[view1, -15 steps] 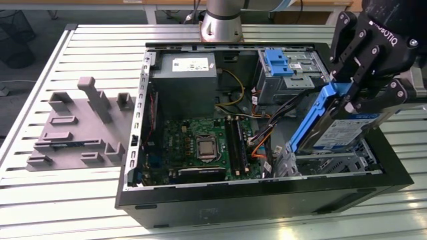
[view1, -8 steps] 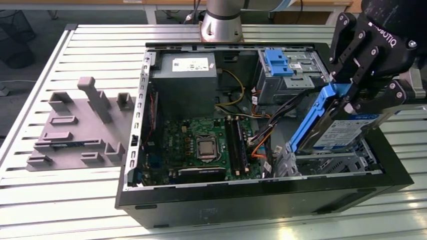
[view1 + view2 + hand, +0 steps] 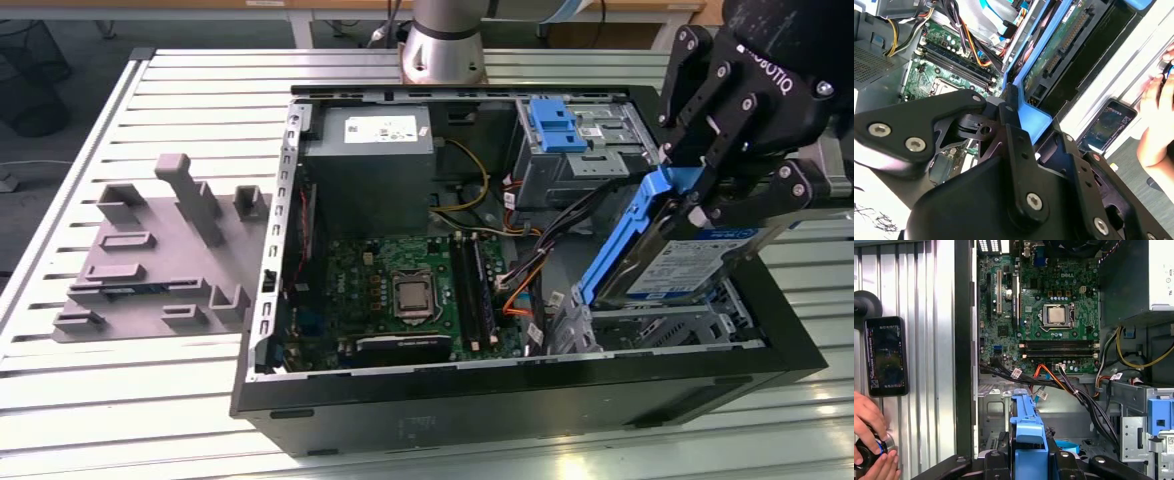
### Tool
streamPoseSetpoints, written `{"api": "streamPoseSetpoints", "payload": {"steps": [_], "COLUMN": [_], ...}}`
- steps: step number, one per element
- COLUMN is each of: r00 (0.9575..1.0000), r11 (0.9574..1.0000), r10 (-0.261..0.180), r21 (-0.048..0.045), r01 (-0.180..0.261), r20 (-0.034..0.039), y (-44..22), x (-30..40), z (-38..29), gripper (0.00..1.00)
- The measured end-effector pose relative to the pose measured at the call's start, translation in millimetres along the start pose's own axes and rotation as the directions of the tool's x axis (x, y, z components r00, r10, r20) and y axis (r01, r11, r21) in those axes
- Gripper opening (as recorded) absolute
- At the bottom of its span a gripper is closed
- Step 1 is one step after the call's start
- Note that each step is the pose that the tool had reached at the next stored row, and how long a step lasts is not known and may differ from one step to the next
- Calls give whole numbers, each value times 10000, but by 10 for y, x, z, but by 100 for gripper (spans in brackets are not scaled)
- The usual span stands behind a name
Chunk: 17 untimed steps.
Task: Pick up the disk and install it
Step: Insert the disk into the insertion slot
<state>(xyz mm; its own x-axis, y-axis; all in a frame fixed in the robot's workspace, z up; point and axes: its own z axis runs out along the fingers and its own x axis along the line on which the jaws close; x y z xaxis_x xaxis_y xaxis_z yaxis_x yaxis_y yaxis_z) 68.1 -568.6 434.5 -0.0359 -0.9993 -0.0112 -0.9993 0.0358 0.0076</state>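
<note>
Black and jointed, the hand (image 3: 707, 195) is pinching the disk (image 3: 681, 265) by the upper edge of its blue frame, with its fingers pressed against both sides. It is holding the disk nearly upright and leaning a little at the exterior view's right. The disk is hanging just above the metal cage (image 3: 654, 325) in the near corner of the open computer case (image 3: 507, 395). Whether its lower edge is touching the cage is hard to tell.

At the exterior view's left, a grey block (image 3: 154, 250) with posts and slots is lying on the slatted metal surface (image 3: 134, 400), apart from the case. Inside the case, a large grey box (image 3: 367, 165) is sitting at the far side, and the green circuit board (image 3: 400, 290) is lying nearer the camera. Further right, a ribbed blue latch (image 3: 558, 125) is sitting on top of a metal bay. Black and orange cables (image 3: 534, 255) are running between the board and the disk.

In the second wrist view the blue frame is showing squeezed between the hand's fingers (image 3: 1016, 135). In the first wrist view a phone (image 3: 886, 355) is lying on the surface outside the case, and a person's fingers (image 3: 869, 415) are resting on a round black knob (image 3: 869, 455) near it.
</note>
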Motion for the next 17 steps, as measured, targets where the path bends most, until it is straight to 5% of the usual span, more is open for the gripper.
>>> {"api": "streamPoseSetpoints", "payload": {"steps": [5, 11, 17], "r00": [10000, 10000, 10000], "r11": [10000, 10000, 10000], "r10": [1, 0, 0], "r21": [-1, 0, 0], "r01": [-1, 0, 0], "r20": [3, -1, -1], "y": [0, -1, -2], "x": [0, 3, 7], "z": [22, 128, 237], "gripper": [50, 50, 30]}}
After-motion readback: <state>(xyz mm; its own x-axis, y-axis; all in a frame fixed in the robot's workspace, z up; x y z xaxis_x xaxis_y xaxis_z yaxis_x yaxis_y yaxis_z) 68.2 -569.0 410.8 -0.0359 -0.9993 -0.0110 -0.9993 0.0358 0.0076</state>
